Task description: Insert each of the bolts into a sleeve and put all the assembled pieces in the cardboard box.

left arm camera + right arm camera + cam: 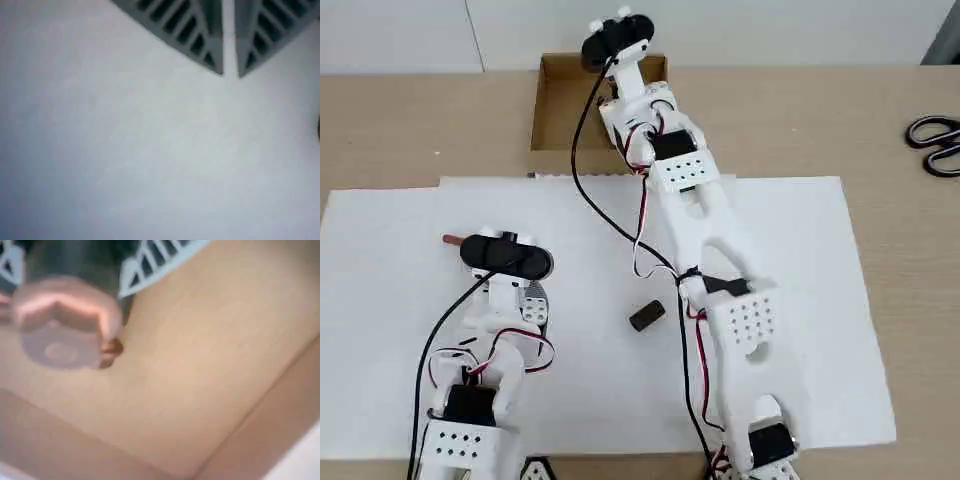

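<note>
Two arms: we see the right gripper [75, 275] clamped on an assembled bolt-and-sleeve piece [60, 332] above the cardboard box [555, 100] floor. Our left gripper [230, 70], fingers nearly closed and empty, hangs over white paper [125, 160].

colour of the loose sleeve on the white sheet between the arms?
The sleeve is black. It shows best in the high view.

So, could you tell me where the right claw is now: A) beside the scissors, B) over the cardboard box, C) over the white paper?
B: the right claw holds a piece above the box floor in its wrist view, and the high view shows that arm stretched to the box.
</note>
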`<state>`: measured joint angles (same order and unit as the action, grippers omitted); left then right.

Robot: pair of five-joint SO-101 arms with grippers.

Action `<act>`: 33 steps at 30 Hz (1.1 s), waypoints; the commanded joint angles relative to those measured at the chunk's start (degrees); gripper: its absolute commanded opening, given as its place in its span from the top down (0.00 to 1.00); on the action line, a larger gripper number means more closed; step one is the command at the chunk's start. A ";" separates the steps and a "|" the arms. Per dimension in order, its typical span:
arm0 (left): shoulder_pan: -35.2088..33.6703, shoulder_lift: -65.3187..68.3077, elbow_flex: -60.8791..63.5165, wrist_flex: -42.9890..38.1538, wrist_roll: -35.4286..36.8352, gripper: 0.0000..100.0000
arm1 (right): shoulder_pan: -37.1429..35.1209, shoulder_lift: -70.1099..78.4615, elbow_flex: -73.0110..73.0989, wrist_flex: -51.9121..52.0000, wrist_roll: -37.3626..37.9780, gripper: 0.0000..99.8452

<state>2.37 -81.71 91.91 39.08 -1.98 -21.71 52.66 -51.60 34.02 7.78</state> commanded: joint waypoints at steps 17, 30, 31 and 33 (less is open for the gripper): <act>-0.26 -0.62 -0.31 -1.41 -0.09 0.99 | -0.48 13.93 -40.26 23.16 -0.62 0.82; -2.37 -0.62 -0.31 -1.58 -0.09 0.99 | 0.84 -1.89 -44.75 60.79 -0.44 0.82; -2.46 -0.62 -0.31 -1.58 -0.09 0.99 | 0.75 -2.95 -44.75 62.29 -0.44 0.82; -2.46 -0.62 -0.31 -1.58 0.00 0.99 | 0.75 -5.14 -44.48 62.55 -0.53 0.82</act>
<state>0.18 -81.71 91.91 39.08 -1.98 -21.36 53.98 -93.98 94.68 7.60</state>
